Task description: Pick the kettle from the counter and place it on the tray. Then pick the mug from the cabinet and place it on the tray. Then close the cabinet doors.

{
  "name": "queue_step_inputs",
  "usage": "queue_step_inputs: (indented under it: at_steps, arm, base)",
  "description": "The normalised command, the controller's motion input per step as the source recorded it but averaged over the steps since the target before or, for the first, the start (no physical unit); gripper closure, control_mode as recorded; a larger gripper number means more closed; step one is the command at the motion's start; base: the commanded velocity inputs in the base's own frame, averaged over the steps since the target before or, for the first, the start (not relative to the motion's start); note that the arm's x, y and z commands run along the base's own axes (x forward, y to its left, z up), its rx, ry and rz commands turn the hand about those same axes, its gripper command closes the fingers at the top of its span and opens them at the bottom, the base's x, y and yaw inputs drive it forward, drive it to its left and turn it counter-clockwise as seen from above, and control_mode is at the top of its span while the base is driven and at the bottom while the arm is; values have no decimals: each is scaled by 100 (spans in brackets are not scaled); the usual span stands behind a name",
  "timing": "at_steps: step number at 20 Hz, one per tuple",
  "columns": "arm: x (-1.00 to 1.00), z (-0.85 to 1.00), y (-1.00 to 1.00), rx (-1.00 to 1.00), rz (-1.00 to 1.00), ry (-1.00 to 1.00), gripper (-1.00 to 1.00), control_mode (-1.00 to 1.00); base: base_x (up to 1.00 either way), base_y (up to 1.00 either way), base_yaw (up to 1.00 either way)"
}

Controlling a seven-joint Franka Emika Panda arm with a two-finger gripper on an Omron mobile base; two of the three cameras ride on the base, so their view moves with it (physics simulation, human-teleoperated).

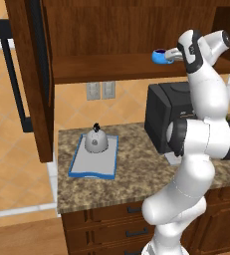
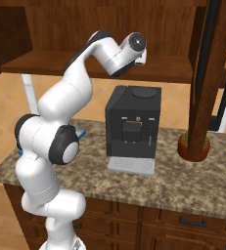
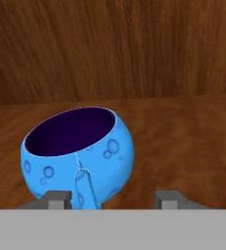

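- Kettle (image 1: pixel 95 139) sat on the tray (image 1: pixel 78 164), on the counter (image 1: pixel 136 179) well left of the coffee machine (image 2: pixel 133 124); I judged the first step done.
- Mug (image 3: pixel 78 155) sat tilted on the cabinet (image 1: pixel 111 30) shelf (image 3: pixel 183 146), handle turned toward the hand, so the mug pick was the step in hand.
- Gripper (image 3: pixel 113 197) was at the mug, fingertips (image 3: pixel 55 197) set apart; the left tip lay just beside the handle, the right one well clear of the body.
- Whether the fingers had contact with the handle or wall I could not tell; nothing looked pinched yet.
- Next move, as I judged, called for the fingers to come together on the handle or rim, then a lift clear of the shelf and a swing down-left to the tray, beside the kettle.
- Door (image 1: pixel 29 74) hung open at the left; closing came last.
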Motion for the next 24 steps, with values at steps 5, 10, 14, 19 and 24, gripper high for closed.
queue_step_inputs:
  at_steps: [5, 10, 14, 19, 24]
  arm:
    - [6, -6, 1, 0, 0, 0, 100, -100]
    - [14, 0, 4, 1, 1, 0, 100, -100]
    - [-1, 0, 3, 3, 1, -1, 100, -100]
    - [-35, 0, 0, 6, 0, -4, 100, -100]
    - [-52, 6, 18, 0, 0, -10, 100, -100]
  base:
    - [0, 0, 0]
    - [0, 0, 0]
    - [0, 0, 0]
    - [0, 0, 0]
    - [0, 0, 0]
